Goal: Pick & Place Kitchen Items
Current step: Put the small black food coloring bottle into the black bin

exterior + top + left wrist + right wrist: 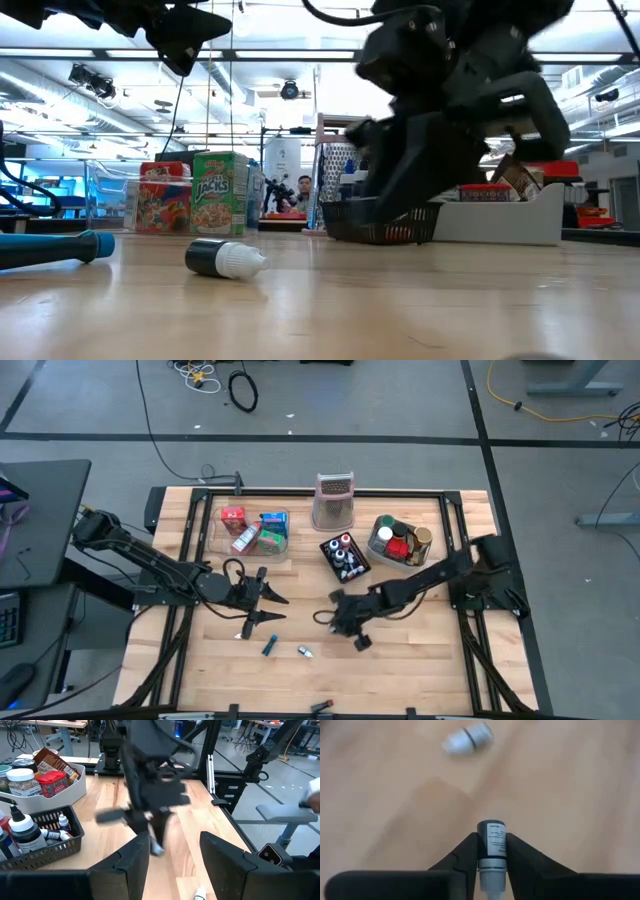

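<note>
My right gripper [491, 851] is shut on a tiny vial [491, 842] with a dark labelled body and a white cap. It hovers over the table's middle [342, 622]. A second vial [305, 652] and a blue item [270, 647] lie on their sides on the wood near the front edge; the low view shows the vial [225, 260] and the blue item [60, 247]. My left gripper [278, 608] is open, left of the right gripper, and touches nothing. Red, blue and green packets [252, 530] stand in the clear tray. My right gripper pinches the tiny vial between its two fingers on the dark body next to the white cap [492, 864]. The vial lies along the fingers, its dark end [491, 826] sticking out past the fingertips. The fingers slant down toward the table from above.
Along the far side stand the clear tray [222, 540], a metal grater-like stand [335, 500], a black mesh basket [330, 565] with small bottles, and a grey bin [378, 550] with cans. Bare wood lies at the front right. A person shows in the room behind.
</note>
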